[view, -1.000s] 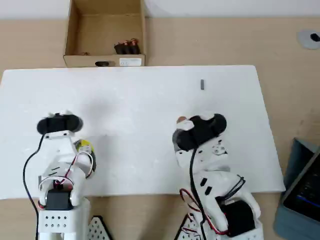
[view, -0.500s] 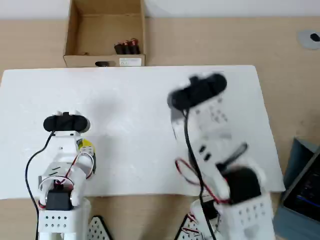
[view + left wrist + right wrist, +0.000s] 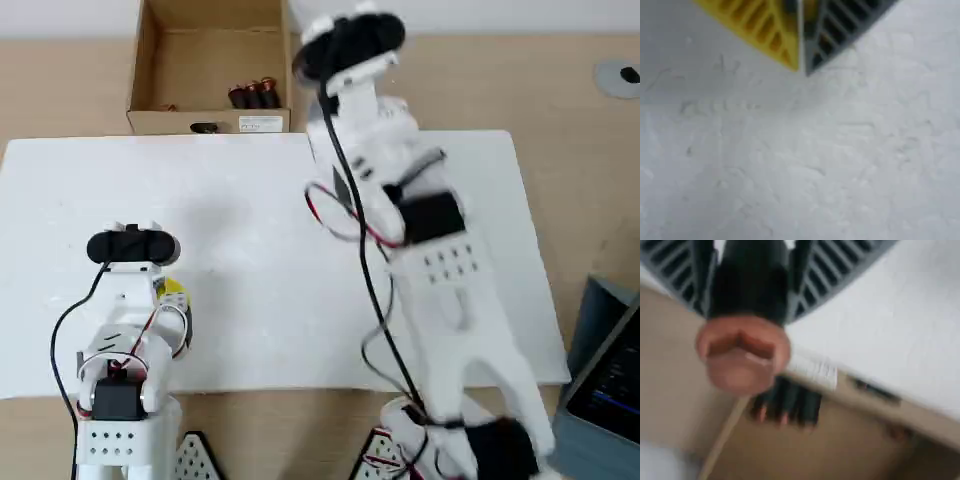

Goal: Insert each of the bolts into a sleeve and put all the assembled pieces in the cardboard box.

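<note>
The right claw (image 3: pixel 747 302) is clamped on an assembled piece (image 3: pixel 744 335): a black sleeve is pinched between the grey fingers (image 3: pixel 672 270), with a copper-coloured bolt head poking out of its free end. In the high view the right arm (image 3: pixel 420 220) stretches from the lower right of the frame up to the upper middle. Its head sits just beside the right wall of the cardboard box (image 3: pixel 140 70). The right wrist view looks past the held piece to the box (image 3: pixel 875 407) below. I cannot tell whether the piece hangs over the inside of the box or only over its rim.

Three finished pieces (image 3: pixel 252 95) lie side by side in the box, against the front wall near its lower right corner; they also show under the claw in the wrist view (image 3: pixel 785 407).

The left claw (image 3: pixel 801 65) is closed on nothing, its yellow and grey fingers meeting at the tips just above the white board (image 3: pixel 805 165). Its arm (image 3: pixel 125 300) sits at the lower left of the frame, on the white board (image 3: pixel 250 250).

As I judge it, the task is well along: three pieces are boxed and a fourth is assembled and carried to the box, but not yet let go. The drop into the box is still to do. Whether any loose bolts or sleeves lie under the stretched arm cannot be told.
</note>
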`<state>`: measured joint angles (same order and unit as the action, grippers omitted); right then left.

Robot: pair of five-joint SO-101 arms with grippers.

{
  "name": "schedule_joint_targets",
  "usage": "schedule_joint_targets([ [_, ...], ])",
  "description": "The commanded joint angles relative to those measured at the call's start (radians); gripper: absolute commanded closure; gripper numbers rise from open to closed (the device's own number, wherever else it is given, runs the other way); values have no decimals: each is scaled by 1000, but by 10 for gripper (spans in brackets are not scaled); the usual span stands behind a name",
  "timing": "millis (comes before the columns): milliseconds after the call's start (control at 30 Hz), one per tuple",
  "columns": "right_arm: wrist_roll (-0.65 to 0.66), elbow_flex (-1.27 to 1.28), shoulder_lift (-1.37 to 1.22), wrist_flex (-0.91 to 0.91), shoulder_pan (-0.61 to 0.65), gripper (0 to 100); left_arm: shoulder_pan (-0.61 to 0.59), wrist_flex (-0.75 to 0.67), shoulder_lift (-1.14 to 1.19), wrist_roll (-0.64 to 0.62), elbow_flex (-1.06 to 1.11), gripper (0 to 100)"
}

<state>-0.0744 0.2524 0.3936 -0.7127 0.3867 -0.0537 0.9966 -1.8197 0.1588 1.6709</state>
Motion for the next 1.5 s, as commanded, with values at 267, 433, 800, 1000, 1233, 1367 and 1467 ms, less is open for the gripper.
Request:
schedule_joint_targets([
  [267, 0, -430, -503, 319, 39, 989, 12, -3, -4, 9, -3, 997],
  [433, 0, -671, -740, 354, 68, 989, 12, -3, -4, 9, -3, 997],
  [800, 66, -1116, -1191, 350, 85, 987, 12, -3, -4, 9, -3, 997],
  [1000, 173, -1236, -1362, 348, 85, 985, 12, -3, -4, 9, -3, 997],
  [1233, 219, -1271, -1471, 348, 79, 829, 12, -3, -4, 9, -3, 996],
  [1367, 239, -1270, -1491, 348, 79, 833, 12, -3, -4, 9, -3, 996],
  [1467, 238, -1270, -1495, 348, 79, 836, 12, -3, -4, 9, -3, 996],
])
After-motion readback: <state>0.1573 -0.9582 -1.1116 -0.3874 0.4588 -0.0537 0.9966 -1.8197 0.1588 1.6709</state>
